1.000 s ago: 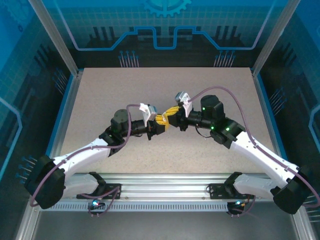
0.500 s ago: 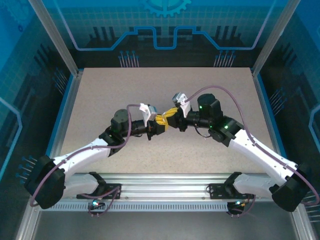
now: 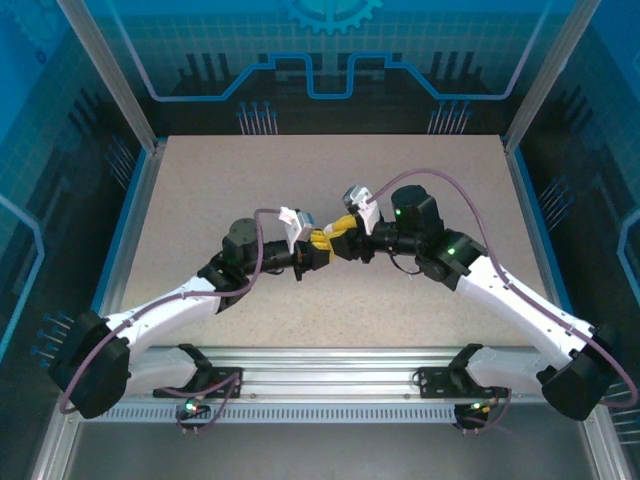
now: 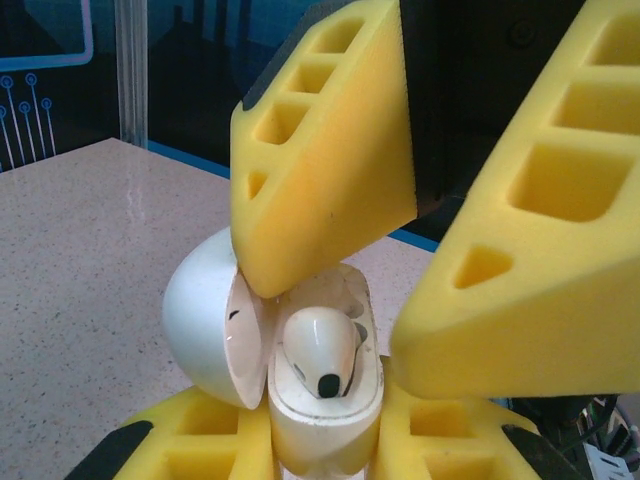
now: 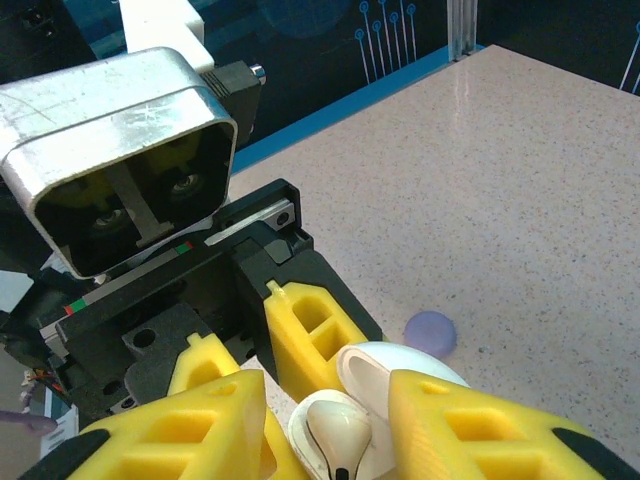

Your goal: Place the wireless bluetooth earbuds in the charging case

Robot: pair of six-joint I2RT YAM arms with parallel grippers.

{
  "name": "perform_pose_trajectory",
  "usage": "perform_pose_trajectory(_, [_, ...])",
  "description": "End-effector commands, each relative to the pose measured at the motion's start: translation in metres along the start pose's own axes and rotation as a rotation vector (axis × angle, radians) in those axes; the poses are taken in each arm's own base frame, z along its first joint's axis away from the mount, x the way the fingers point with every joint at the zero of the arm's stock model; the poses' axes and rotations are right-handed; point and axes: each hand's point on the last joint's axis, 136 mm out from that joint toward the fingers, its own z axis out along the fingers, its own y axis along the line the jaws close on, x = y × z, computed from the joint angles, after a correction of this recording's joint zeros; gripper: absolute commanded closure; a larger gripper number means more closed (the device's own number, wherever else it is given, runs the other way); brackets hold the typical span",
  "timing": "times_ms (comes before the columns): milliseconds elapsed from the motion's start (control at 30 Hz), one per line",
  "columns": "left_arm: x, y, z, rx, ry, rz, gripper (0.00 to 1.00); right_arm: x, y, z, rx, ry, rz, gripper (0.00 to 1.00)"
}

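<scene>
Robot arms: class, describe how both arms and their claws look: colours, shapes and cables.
The left arm and right arm have white shells with black joints. A purple cable loops along each. Green lights glow on the right arm. The left claw and right claw have yellow fingers with rectangular hollows.

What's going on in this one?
The left end effector is clamped on an open white charging case, held above the table. One white earbud sits in the case. The right end effector hovers over it with jaws apart, not gripping the bud. A small pale purple item lies on the table.
</scene>
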Motion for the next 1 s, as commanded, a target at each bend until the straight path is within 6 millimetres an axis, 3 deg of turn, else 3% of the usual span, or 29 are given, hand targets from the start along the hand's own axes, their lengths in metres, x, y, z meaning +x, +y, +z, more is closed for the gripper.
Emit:
perform_pose_trajectory(0, [-0.034, -0.019, -0.005, 0.058, -0.075, 0.095, 0.82, -0.015, -0.002, -0.006, 0.032, -0.029, -0.002, 0.61])
perform_pose_trajectory(167, [-0.022, -0.013, -0.006, 0.026, -0.014, 0.113, 0.82, -0.031, 0.007, -0.023, 0.022, -0.062, 0.012, 0.61])
perform_pose_trajectory(333, [-0.005, -0.006, -0.013, -0.036, 0.074, 0.154, 0.82, -0.015, -0.007, -0.045, 0.102, 0.016, 0.121, 0.61])
perform_pose_trajectory(533, [0.007, -0.001, -0.02, -0.083, 0.134, 0.175, 0.82, 0.052, -0.062, -0.069, 0.335, 0.24, 0.431, 0.63])
perform_pose_trajectory(733, [0.012, 0.002, -0.021, -0.094, 0.151, 0.163, 0.82, 0.119, -0.094, -0.088, 0.505, 0.514, 0.645, 0.63])
perform_pose_trajectory(967, [0.018, 0.003, -0.019, -0.09, 0.162, 0.142, 0.82, 0.164, -0.123, -0.094, 0.639, 0.682, 0.705, 0.63])
